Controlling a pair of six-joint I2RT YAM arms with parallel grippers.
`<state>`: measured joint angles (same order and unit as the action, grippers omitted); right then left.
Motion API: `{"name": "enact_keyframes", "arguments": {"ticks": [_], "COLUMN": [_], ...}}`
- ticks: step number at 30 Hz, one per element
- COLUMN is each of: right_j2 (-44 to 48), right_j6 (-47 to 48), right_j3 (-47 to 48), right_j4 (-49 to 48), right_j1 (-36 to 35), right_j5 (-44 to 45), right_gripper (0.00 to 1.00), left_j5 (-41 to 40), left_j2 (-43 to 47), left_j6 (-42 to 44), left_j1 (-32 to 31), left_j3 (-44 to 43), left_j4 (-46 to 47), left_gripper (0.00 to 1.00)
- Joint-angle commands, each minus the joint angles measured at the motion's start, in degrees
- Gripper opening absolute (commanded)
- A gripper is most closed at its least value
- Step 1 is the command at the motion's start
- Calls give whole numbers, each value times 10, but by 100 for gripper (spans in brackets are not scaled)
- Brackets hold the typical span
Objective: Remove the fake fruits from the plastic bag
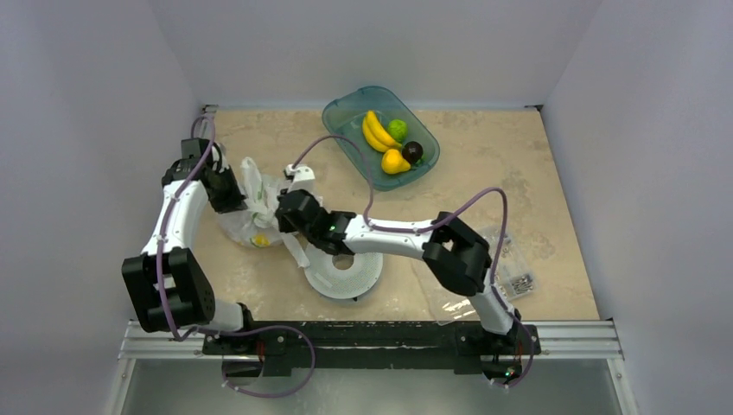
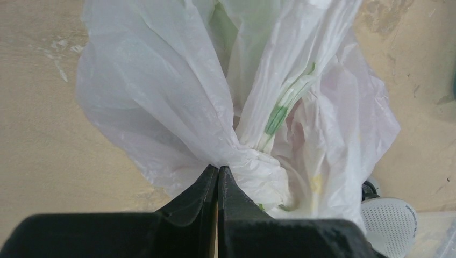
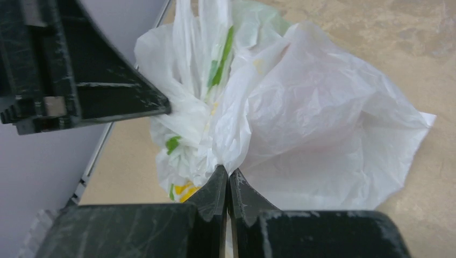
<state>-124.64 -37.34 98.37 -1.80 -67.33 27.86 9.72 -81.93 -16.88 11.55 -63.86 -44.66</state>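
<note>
The white crinkly plastic bag (image 1: 253, 207) with green and yellow prints stands bunched on the table at the left. My left gripper (image 1: 235, 201) is shut on a gathered fold of the bag (image 2: 253, 161) from its left side, jaws (image 2: 218, 167) pressed together on the film. My right gripper (image 1: 280, 213) is shut on the bag's film (image 3: 301, 107) from the right, tips (image 3: 227, 171) pinching a fold. A faint pink tint shows through the film; the fake fruits inside are otherwise hidden. A green fruit (image 1: 397, 130) and a yellow fruit (image 1: 394, 162) lie in the teal tray (image 1: 341, 112).
The tray at the back also holds a banana bunch (image 1: 374, 131) and a dark plum (image 1: 412, 151). A white perforated disc (image 1: 344, 272) lies just under the right forearm. A clear bag of screws (image 1: 519, 281) lies at the right. The left wall is close behind the bag.
</note>
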Motion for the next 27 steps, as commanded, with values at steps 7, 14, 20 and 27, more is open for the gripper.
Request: {"name": "enact_keyframes", "arguments": {"ticks": [7,14,20,27], "right_j2": [155,147,183,186], "right_j6": [-232,-302,-204,117], "right_j3": [-343,-396,-341,-181], "right_j4": [-386,-505,-314,22], "right_j1": [127,165,162,94], "right_j5": [-301,-380,-323,-79], "right_gripper": [0,0,9,67], "left_j5": [-71,-51,-30,-9], "left_j2": [71,54,42,34], "left_j6": [-4,-3,-3,-2], "left_j1": [23,30,29,28], "left_j3": [10,6,5,-1], "left_j4": [31,26,25,21], "left_gripper": [0,0,0,0]}}
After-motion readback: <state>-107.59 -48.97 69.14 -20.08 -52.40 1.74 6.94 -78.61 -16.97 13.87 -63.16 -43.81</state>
